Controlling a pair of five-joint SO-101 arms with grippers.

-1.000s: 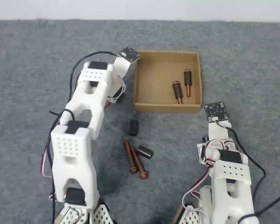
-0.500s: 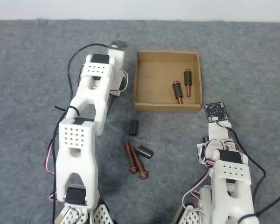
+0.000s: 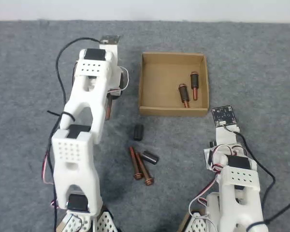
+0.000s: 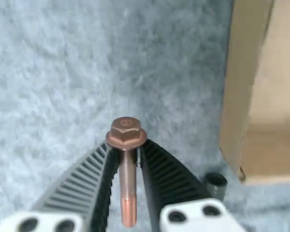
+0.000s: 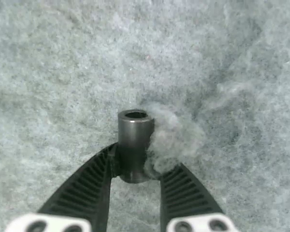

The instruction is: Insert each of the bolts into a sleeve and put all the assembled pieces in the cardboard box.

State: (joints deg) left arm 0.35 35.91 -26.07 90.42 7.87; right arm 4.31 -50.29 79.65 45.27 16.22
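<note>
My left gripper is shut on a copper bolt, its hex head standing past the fingertips. In the high view that bolt shows under the left arm, left of the cardboard box. My right gripper is shut on a dark sleeve, open end up, just above the grey carpet at the front right. Two assembled pieces lie in the box. Two loose bolts and two loose sleeves lie in front of the box.
The box wall stands close beside the left gripper, with a sleeve near its corner. The right arm sits at the front right. Open grey carpet lies left of the left arm and right of the box.
The left arm has swung to the left, away from the box's near left corner, with the bolt in its gripper. The right arm has not moved.
</note>
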